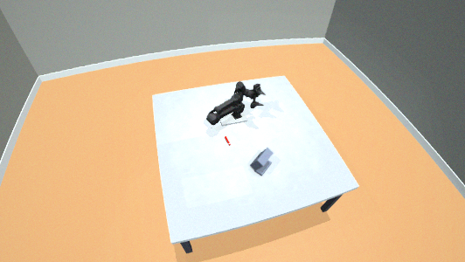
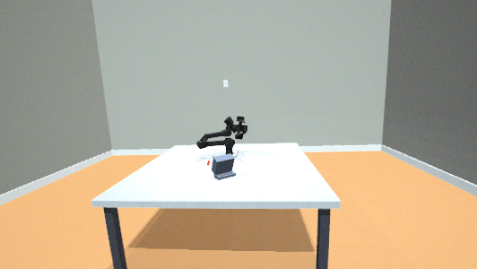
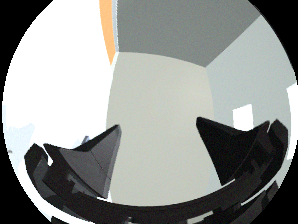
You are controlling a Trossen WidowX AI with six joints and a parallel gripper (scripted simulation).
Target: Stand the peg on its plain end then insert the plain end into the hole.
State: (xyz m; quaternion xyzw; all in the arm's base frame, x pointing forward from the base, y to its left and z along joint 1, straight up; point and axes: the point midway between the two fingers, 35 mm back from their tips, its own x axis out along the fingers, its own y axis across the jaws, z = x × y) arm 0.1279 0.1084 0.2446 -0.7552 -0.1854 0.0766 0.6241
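Observation:
A small red peg [image 1: 226, 140] [image 2: 208, 162] lies on its side on the table. Its pale band shows faintly near the end away from the arm in the top view. The grey sloped panel [image 1: 261, 160] [image 2: 223, 165] stands on the table beyond the peg from the arm; its hole cannot be made out in either the top or the exterior view. My gripper [image 1: 263, 98] [image 2: 242, 127] [image 3: 159, 123] is open with nothing between the fingers. It is raised above the table, off to the side of the arm's base, well away from the peg and panel, and points sideways.
The white table [image 1: 210, 192] [image 2: 269, 188] carries the black arm [image 1: 227, 108] [image 2: 216, 134], folded over its base near the back edge. A thin pale bar [image 1: 234, 123] lies by the base. The wrist view mostly shows walls and a stretch of white table at the left.

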